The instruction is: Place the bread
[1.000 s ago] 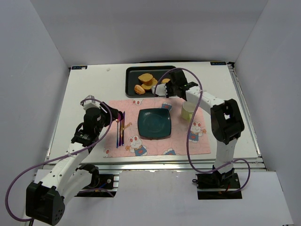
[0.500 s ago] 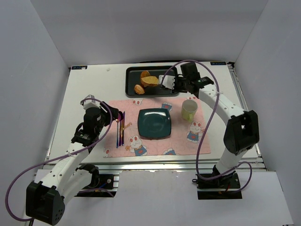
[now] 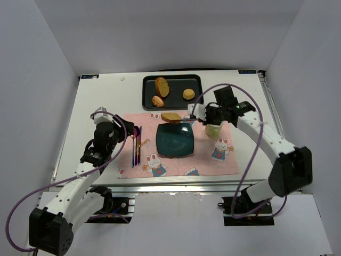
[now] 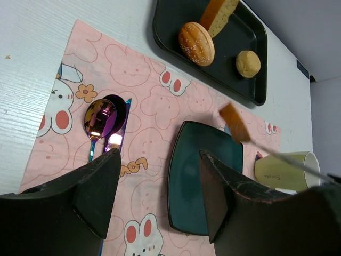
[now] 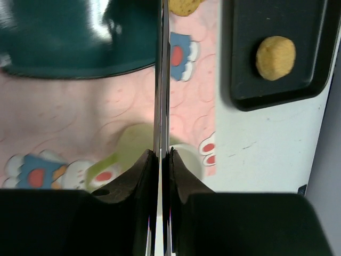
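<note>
The bread (image 3: pixel 171 116), a golden-brown slice, hangs in the tips of thin metal tongs (image 3: pixel 186 115) just above the far edge of the dark teal square plate (image 3: pixel 175 140). My right gripper (image 3: pixel 199 113) is shut on the tongs' handles. In the right wrist view the tongs (image 5: pixel 164 80) run straight out from between my fingers (image 5: pixel 146 165), and the bread (image 5: pixel 184 6) shows only at the top edge. From the left wrist the bread (image 4: pixel 234 122) shows tilted over the plate (image 4: pixel 205 184). My left gripper (image 4: pixel 160 160) stands open and holds nothing, near the cutlery (image 3: pixel 136 146).
The black tray (image 3: pixel 173 80) at the back holds an oblong slice (image 3: pixel 161 86), a bun (image 3: pixel 157 101) and a small round bun (image 3: pixel 188 94). A green mug (image 3: pixel 213 128) stands right of the plate, under my right wrist. Spoons (image 4: pixel 104 120) lie on the pink placemat (image 3: pixel 154 165).
My right arm has swung from the tray toward me, carrying the bread in the tongs to the plate's far edge. The left arm has not moved.
</note>
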Controlling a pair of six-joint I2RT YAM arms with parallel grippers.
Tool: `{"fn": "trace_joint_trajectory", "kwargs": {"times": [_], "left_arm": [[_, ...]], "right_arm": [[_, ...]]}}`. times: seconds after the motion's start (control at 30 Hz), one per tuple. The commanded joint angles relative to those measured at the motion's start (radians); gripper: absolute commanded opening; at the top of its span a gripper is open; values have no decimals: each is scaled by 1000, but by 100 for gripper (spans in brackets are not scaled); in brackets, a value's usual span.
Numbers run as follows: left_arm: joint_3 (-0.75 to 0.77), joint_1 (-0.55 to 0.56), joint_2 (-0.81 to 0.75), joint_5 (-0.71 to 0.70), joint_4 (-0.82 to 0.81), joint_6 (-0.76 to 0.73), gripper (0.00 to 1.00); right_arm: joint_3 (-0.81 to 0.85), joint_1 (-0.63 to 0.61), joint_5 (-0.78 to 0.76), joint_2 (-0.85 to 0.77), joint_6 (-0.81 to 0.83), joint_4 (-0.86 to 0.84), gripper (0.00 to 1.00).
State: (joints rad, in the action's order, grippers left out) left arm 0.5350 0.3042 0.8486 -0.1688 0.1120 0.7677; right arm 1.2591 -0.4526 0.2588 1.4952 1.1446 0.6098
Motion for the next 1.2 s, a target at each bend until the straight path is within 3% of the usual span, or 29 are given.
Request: {"fn": "trace_joint_trajectory", "kwargs": {"times": [0.0, 0.2, 0.27, 0.4, 0.6, 0.77, 0.97, 1.07, 1.1, 1.17], "left_arm": [[-1, 1, -22, 2, -9, 2, 70], [-4, 1, 0, 17, -35, 4, 70], [0, 1, 10, 23, -43, 4, 70], [11, 3, 9, 18, -29, -4, 70], [5, 1, -3, 12, -25, -1, 70], [-1, 1, -8, 9, -23, -4, 70], [13, 1, 20, 20, -38, -8, 70], [22, 1, 32, 26, -49, -10, 70], [23, 1, 32, 28, -57, -10, 69], [23, 1, 40, 35, -66, -7, 67]], "right_arm": [[-97, 2, 82, -144, 76, 68, 1], [-217, -20, 45, -260, 109, 65, 11], [-247, -31, 33, -263, 104, 61, 24], [-251, -44, 31, -257, 98, 71, 33], [-230, -46, 49, -269, 98, 100, 43], [-156, -44, 138, -322, 58, 154, 44], [-129, -46, 161, -351, -34, 137, 38], [-95, -22, 129, -355, -225, 59, 21], [-89, -3, 106, -354, -305, -43, 0], [-99, 120, 47, -354, -569, -161, 0]]}}
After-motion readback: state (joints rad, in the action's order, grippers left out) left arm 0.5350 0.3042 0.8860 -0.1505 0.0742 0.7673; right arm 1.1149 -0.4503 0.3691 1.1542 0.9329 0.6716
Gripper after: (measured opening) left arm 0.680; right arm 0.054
